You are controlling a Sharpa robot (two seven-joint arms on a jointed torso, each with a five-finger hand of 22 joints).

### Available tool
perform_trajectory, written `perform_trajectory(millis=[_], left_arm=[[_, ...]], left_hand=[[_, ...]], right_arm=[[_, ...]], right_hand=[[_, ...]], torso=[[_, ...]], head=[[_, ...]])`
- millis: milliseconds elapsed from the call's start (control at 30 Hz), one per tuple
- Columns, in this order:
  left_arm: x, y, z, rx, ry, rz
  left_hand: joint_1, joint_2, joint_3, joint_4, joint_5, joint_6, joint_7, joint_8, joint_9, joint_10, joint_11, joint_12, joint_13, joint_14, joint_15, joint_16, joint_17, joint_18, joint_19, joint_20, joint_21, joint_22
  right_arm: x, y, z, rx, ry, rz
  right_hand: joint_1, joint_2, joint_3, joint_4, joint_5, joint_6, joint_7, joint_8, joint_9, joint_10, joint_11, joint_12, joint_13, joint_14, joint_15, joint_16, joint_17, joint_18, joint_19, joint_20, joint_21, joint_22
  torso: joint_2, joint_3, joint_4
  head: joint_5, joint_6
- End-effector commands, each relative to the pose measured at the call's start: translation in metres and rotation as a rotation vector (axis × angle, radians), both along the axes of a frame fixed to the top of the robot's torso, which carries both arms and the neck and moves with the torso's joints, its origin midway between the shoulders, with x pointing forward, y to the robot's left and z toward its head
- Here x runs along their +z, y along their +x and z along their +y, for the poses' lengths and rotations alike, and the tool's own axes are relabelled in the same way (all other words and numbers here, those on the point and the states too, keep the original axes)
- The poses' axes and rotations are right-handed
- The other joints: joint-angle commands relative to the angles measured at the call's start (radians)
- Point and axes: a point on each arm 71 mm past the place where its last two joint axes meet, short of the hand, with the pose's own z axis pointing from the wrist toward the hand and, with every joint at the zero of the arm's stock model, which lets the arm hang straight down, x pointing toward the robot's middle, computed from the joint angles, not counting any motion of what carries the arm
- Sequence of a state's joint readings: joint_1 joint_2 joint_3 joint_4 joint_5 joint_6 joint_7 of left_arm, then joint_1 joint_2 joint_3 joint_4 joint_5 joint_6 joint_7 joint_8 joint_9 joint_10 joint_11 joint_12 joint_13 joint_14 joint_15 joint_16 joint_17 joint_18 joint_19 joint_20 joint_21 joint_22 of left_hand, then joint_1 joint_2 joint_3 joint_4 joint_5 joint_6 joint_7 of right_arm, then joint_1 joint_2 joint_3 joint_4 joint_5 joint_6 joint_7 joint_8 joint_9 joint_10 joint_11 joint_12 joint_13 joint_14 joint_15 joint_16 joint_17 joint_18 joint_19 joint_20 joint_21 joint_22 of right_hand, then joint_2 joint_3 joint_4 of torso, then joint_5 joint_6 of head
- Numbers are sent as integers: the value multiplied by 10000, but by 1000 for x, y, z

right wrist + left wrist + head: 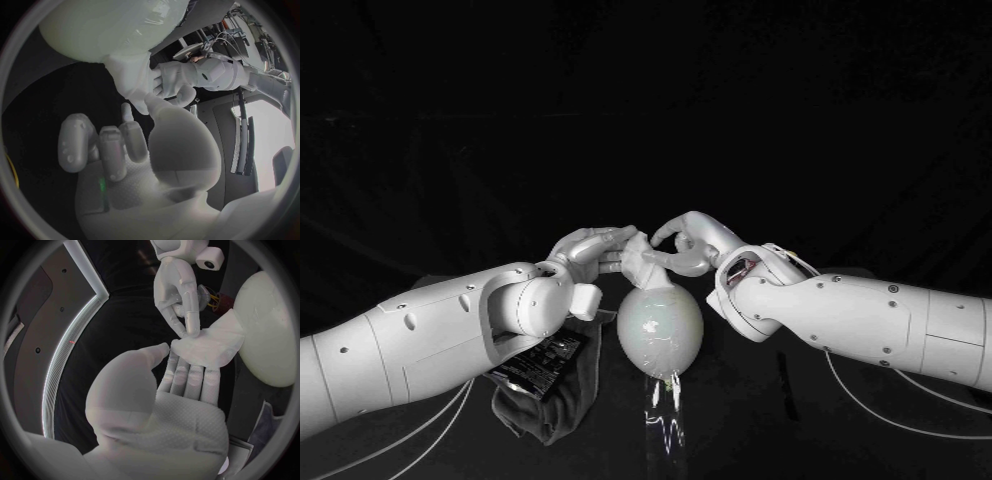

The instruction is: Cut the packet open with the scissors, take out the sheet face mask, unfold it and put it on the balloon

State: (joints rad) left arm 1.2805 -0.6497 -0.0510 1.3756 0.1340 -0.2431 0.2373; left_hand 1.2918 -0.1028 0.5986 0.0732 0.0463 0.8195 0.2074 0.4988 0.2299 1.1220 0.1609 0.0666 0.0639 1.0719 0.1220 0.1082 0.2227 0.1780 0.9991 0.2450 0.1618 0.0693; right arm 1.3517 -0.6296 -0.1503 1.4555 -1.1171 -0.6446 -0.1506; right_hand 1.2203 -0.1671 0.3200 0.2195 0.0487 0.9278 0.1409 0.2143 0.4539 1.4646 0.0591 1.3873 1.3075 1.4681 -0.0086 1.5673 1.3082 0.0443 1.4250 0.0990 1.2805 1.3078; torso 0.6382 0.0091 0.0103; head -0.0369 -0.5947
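Nearest the robot, on the black worktop (848,425), the dark packet (538,362) lies under the left forearm, resting on a dark cloth (545,415). Just beyond it, at the centre, is the pale balloon (661,325). Its long axis runs from near to far, and its narrower end points back toward the robot.

At the balloon's far, rounded end the two hands meet over the sheet face mask (642,265), which is out of the packet. It is a small, thick white wad, judged to be only partly unfolded. In the left wrist view it overlaps the balloon's edge, so it is against the balloon or just beside it; which cannot be told.

The left hand (589,250) supports the sheet face mask on its extended fingers (187,377), with the thumb by the far edge. The right hand (682,240) reaches in from the opposite side and pinches a corner of the wad between its thumb and a fingertip (190,330), the remaining fingers curled clear.

Both hands are about equally close to the balloon, which lies toward the robot from the held sheet face mask. By judgement, the step in hand is unfolding. The coming move calls for the hands to draw apart across the balloon's long axis, then drape the sheet back over the rounded end.
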Motion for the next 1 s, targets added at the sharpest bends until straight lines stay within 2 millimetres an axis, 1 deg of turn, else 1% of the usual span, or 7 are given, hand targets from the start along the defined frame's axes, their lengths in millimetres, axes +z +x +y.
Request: perform_trajectory(millis=[33,100,233,400,700,900,1000], left_arm=[[2,-1,-3,-249,-146,-78],[2,-1,-3,-255,-137,-87],[2,-1,-3,-265,-93,-128],[2,-1,-2,-268,-33,-170],[2,-1,-2,-350,-18,-188],[2,-1,-2,-399,-16,-187],[2,-2,-3,-420,-14,-189]], left_hand=[[-12,-64,-65,-3,32,-69,25,-35,-7,-69,-18,-23,10,-7,25,-14,7,83,86,-13,-24,-14],[-12,-73,-74,2,33,-70,28,-43,-10,-76,-15,-22,10,-12,27,-16,8,83,92,-15,-25,-15],[-20,-101,-103,16,32,-77,39,-64,-19,-86,-10,-19,12,-17,30,-18,13,80,98,-15,-31,-18],[84,-275,-184,-59,32,-109,69,-151,-51,-128,5,-10,15,-29,37,-24,32,76,102,-16,-67,-29],[114,-246,-213,-11,34,18,55,-147,-48,-56,-11,34,30,1,28,-7,59,77,114,-12,-94,-32],[141,-234,-215,-5,34,68,38,-144,-45,-26,-26,45,32,20,17,5,71,79,127,-15,-99,-31],[180,-211,-207,-5,35,116,21,-142,-44,16,-44,59,36,28,7,10,82,79,137,-19,-106,-30]], right_arm=[[-1,0,2,191,-47,179],[-1,-1,3,213,46,148],[1,-1,1,198,428,39],[3,-3,-3,228,789,-181],[6,-4,-6,297,1092,-556],[7,-3,-7,332,1127,-676],[7,-3,-5,446,1131,-718]], right_hand=[[209,53,-49,41,-5,157,-33,49,20,197,-11,85,1662,1027,19,35,2626,161,55,17,83,1823],[300,150,-68,95,-6,258,-57,69,23,233,-38,149,1693,1027,0,35,2626,153,80,2,129,1837],[298,212,-170,245,-7,273,-62,26,-2,264,-50,199,1716,1027,-16,35,2626,143,111,-15,181,1851],[323,135,-355,366,-8,198,-46,-67,-42,270,-39,209,1716,1027,-13,35,2626,138,123,-22,196,1855],[514,130,-521,446,-5,88,-3,-194,-91,233,-3,149,1680,1027,14,35,2626,152,86,-11,119,1833],[918,294,-526,393,-4,111,22,-256,-115,226,17,149,1675,1027,34,35,2626,148,93,7,133,1837],[1312,442,-446,260,-5,144,37,-303,-137,224,25,155,1675,1027,41,35,2626,152,81,17,114,1832]], torso=[[-2,1,-2],[-1,4,2],[-2,5,-1],[-1,7,-5],[-4,7,-4],[3,6,-1],[1,1,2]], head=[[-1,2],[-1,0],[3,20],[6,32],[1,48],[-10,48],[-11,42]])
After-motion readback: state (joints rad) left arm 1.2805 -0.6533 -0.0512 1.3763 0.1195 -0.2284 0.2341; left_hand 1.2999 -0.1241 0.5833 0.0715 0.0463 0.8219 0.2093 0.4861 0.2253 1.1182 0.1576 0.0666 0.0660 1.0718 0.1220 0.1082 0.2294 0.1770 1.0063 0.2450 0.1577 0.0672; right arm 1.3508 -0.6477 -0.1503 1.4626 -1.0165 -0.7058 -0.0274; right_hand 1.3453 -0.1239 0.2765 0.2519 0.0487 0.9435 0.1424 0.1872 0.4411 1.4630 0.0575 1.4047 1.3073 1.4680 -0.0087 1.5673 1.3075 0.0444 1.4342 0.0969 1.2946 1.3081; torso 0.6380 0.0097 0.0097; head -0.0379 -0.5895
